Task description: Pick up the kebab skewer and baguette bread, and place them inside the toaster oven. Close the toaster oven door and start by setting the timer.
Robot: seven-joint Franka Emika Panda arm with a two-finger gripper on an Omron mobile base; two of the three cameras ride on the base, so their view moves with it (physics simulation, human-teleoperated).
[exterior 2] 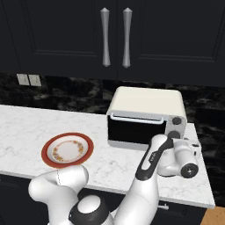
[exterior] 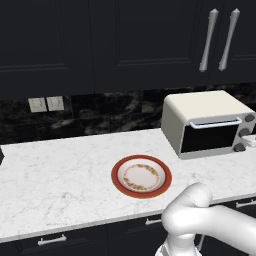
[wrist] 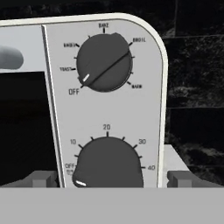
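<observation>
The hand (wrist: pixel 113 178) faces the control panel of the oven (exterior 2: pixel 147 116) with its fingers (wrist: pixel 43 178) spread wide apart, one at the lower left and one at the lower right of the hand view. Nothing is held. The lower knob (wrist: pixel 109 164) sits between the two tips at the bottom centre of that view; whether either tip touches it cannot be told.

The hand view gives the panel in detail. The upper knob (wrist: pixel 104 63) has its white mark pointing down-left toward OFF, with printed settings ringed around it. The lower knob carries a scale of 10, 20, 30 and 40, and its mark lies at the lower left by OFF. One end of the silver handle (wrist: pixel 9 57) shows at the left edge, with dark glass below it.

The two base views give the wider setting. The oven stands on the white marble surface (exterior: pixel 55 170), at the right of the left base view and at centre right of the right base view. Its door (exterior: pixel 207 137) is shut, the handle running across its top. A red-rimmed plate (exterior: pixel 141 176) lies on the surface to the left of the oven, apart from it, with nothing on it. In the right base view the arm (exterior 2: pixel 151 165) reaches up at lower centre, the wrist lying low in front of the oven's right end. Dark cabinets (exterior 2: pixel 114 37) with silver handles hang above. The left base view adds wall sockets (exterior: pixel 46 104) at the upper left.
</observation>
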